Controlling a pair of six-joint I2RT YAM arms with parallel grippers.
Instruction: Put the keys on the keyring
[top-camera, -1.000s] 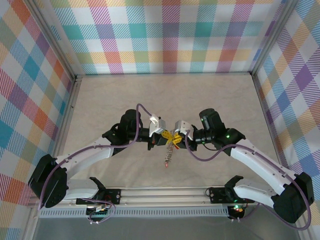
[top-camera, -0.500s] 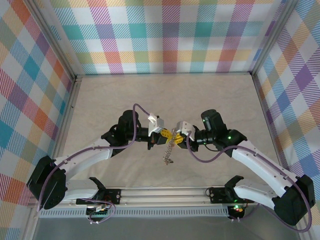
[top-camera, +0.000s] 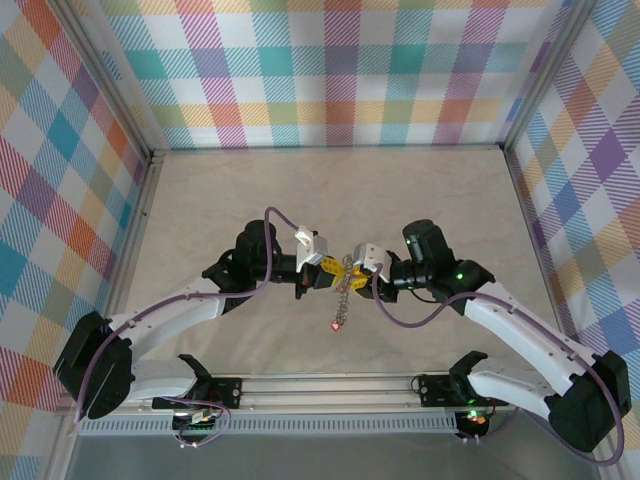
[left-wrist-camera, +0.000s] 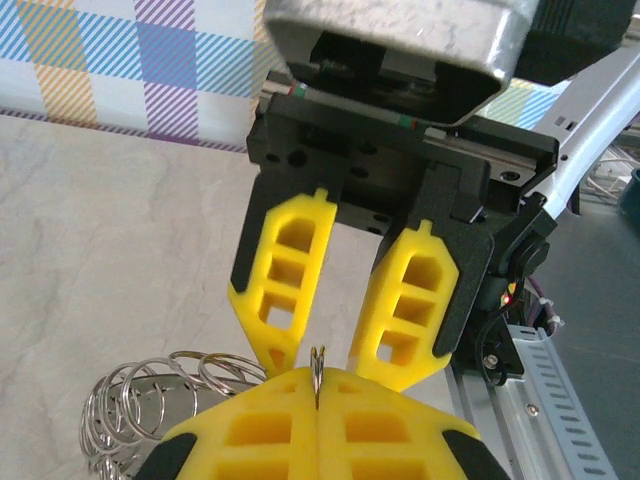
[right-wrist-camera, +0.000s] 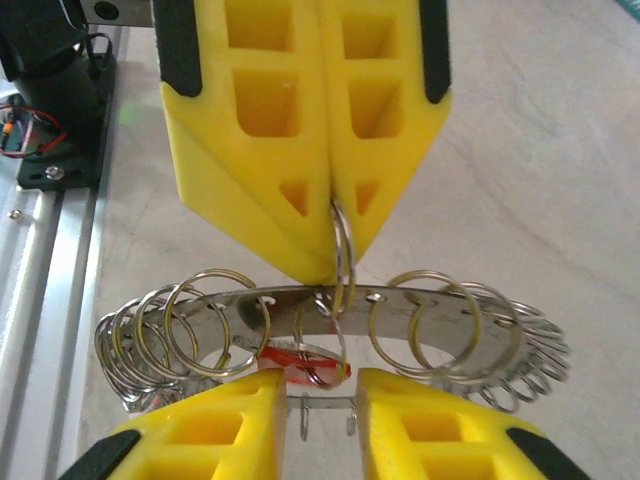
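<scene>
Above the table (top-camera: 420, 190), the left fingers (right-wrist-camera: 260, 130) are clamped on the keyring (right-wrist-camera: 395, 298), which hangs below them. The right fingers (right-wrist-camera: 200, 440) stand apart, with a red key (right-wrist-camera: 285, 372) just beyond their tips. This looks like the threading step; next, the right fingers likely need to close on that key.

From above, the keyring (top-camera: 345, 290) was too small for its loops to be counted, and the key (top-camera: 336, 325) was a mere red speck. At the right wrist, loops covered part of that key's head, and the view's lower edge cut off the right gripper (right-wrist-camera: 320, 385).
</scene>
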